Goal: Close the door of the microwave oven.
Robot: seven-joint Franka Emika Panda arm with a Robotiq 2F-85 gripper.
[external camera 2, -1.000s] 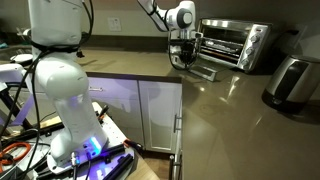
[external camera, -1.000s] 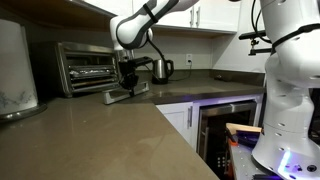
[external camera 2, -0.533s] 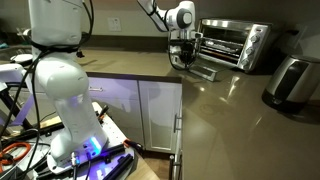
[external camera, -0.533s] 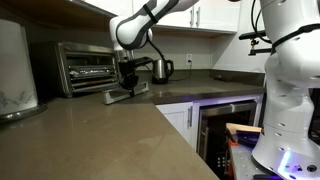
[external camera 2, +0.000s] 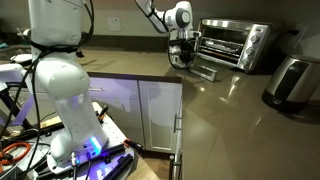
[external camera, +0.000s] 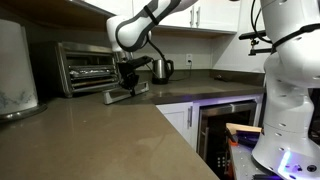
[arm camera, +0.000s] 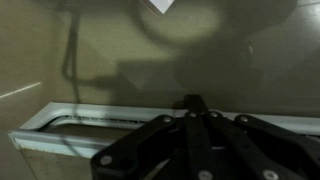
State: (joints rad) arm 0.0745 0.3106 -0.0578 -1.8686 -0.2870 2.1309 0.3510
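The microwave oven [external camera: 86,66] is a boxy silver appliance at the back of the counter, also seen in the other exterior view [external camera 2: 235,44]. Its door [external camera: 126,94] hangs open, lying flat in front of it [external camera 2: 203,72]. My gripper [external camera: 128,82] points down at the door's outer edge, near the bar handle [external camera 2: 180,60]. In the wrist view the fingers [arm camera: 193,105] are pressed together, shut and empty, just above the door's silver frame [arm camera: 90,125].
A steel kettle [external camera: 161,69] stands behind the arm. A big white paper towel roll [external camera: 14,68] sits at the counter's end, and a steel canister-like object [external camera 2: 288,82] sits beside the oven. An under-counter glass door [external camera: 222,125] is below. The brown counter [external camera: 110,135] stretches forward.
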